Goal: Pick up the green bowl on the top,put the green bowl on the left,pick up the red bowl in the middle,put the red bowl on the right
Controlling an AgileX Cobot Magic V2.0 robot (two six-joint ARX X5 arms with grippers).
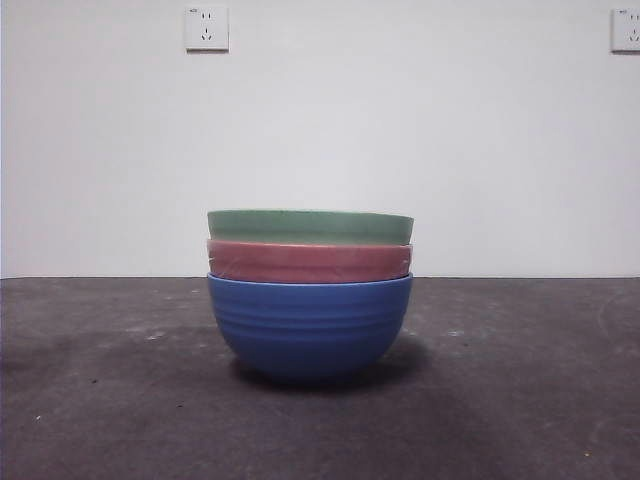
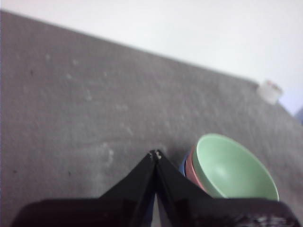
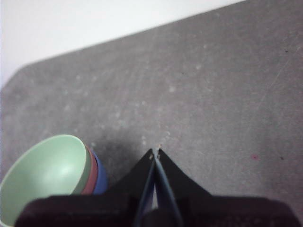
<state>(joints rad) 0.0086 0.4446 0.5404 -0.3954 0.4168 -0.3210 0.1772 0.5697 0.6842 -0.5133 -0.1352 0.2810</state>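
Note:
Three bowls stand nested in one stack at the middle of the table. The green bowl (image 1: 310,226) is on top, the red bowl (image 1: 309,262) sits under it, and a blue bowl (image 1: 309,325) carries both. In the left wrist view my left gripper (image 2: 155,154) is shut and empty, held above the table beside the green bowl (image 2: 234,168) and the red bowl's rim (image 2: 191,166). My right gripper (image 3: 155,152) is also shut and empty, off to the other side of the green bowl (image 3: 45,175) and red bowl (image 3: 93,171). Neither gripper shows in the front view.
The dark grey table (image 1: 110,390) stretches to both sides of the stack. A white wall with two sockets (image 1: 206,29) stands behind it. A small pale object (image 2: 270,91) sits at the table's far edge in the left wrist view.

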